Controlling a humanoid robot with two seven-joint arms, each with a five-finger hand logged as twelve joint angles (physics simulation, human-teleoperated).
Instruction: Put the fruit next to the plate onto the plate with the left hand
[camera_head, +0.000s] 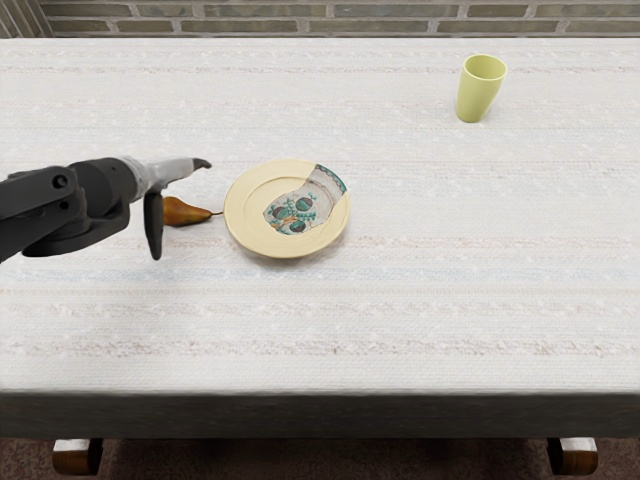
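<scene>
We see the brown fruit (187, 212) lying on the bench (420, 300), just left of the plate (242, 200). The plate shows only a green patterned patch. The left hand (160, 188) is over the fruit, its fingers (153, 232) spread apart and clasping nothing. A yellow-green cup (481, 88) stands well right of the plate.

Pear (186, 212) between robot hand (158, 188) and plate (248, 205)

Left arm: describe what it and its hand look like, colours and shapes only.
The left arm is bulky and rounded, dark grey to black, with a small round pale dot on one joint. Toward the wrist it narrows into a light grey section. The hand has slim black fingers.
</scene>
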